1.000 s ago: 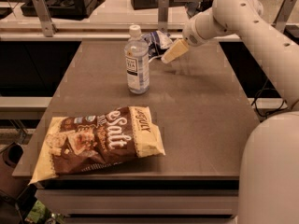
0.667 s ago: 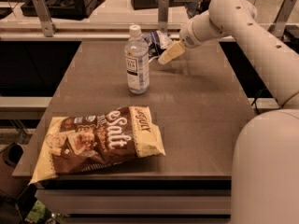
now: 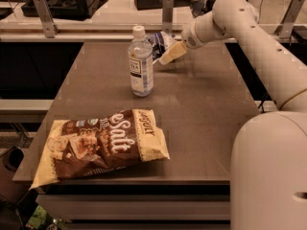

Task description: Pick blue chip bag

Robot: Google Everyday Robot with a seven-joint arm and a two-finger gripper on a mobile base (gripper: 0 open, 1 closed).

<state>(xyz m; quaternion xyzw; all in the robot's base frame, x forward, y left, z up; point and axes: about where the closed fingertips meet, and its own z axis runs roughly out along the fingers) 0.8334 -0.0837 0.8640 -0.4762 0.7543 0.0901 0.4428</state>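
- Camera view: my pincer (image 3: 167, 57) sits at the far end of the table (image 3: 201, 95), reaching in from the right, with its tip right against the blue chip bag (image 3: 159, 41).
- I cannot tell from here whether the pincer is clenched or released, or whether it has the bag at all.
- The blue chip bag lies near the table's back edge, just behind and to the right of the water bottle (image 3: 141, 66) and partly hidden by it.
- The big brown bag (image 3: 100, 145) at the near edge is well apart and not my concern.
- I judge the blue chip bag to be light, soft and crinkly. The foil will give under pressure and may slip, and the chips inside are fragile.
- I would pinch a fold or the crimped edge on the side facing the pincer, rather than the puffy middle.
- The bottle stands upright and close by, so a sideways nudge could tip it.
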